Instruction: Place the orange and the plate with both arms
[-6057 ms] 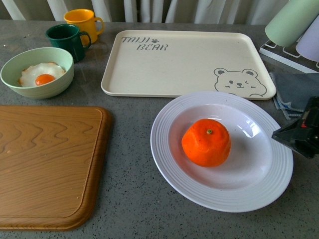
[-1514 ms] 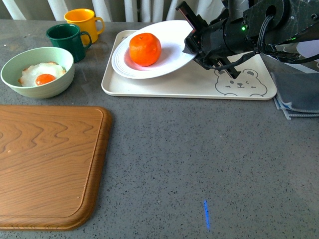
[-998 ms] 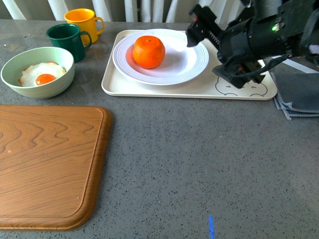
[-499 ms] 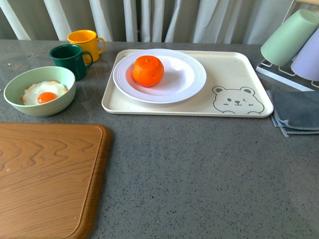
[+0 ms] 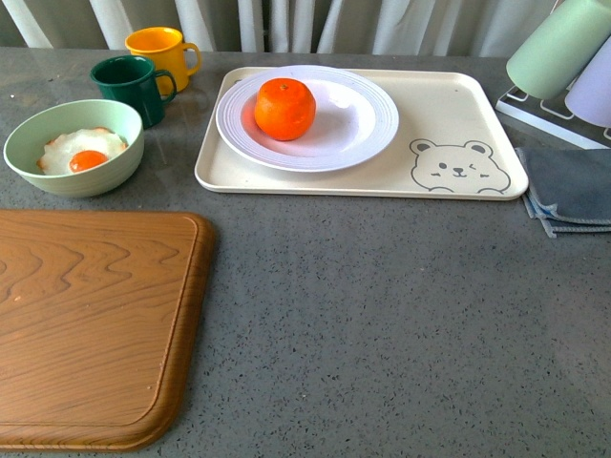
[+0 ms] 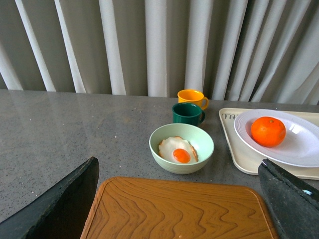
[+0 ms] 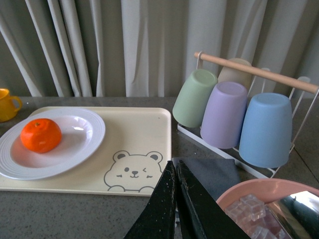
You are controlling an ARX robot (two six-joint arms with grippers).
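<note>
Resting on plate (image 5: 368,124), orange (image 5: 284,108); left jaws spread wide, right jaws closed, both arms clear of tray (image 5: 449,105).

A grey speckled worktop (image 5: 382,315) is seen. Directly on it are laid a wooden cutting board (image 5: 86,324), a pale green bowl (image 5: 74,148), a dark green mug (image 5: 129,86) and a yellow mug (image 5: 162,50) just behind it, a cream bear tray (image 5: 449,124), a folded grey cloth (image 5: 571,186) and a cup rack (image 7: 239,119). In the right wrist view, the cloth is found just beyond the closed fingers (image 7: 169,209), the tray further off.
</note>
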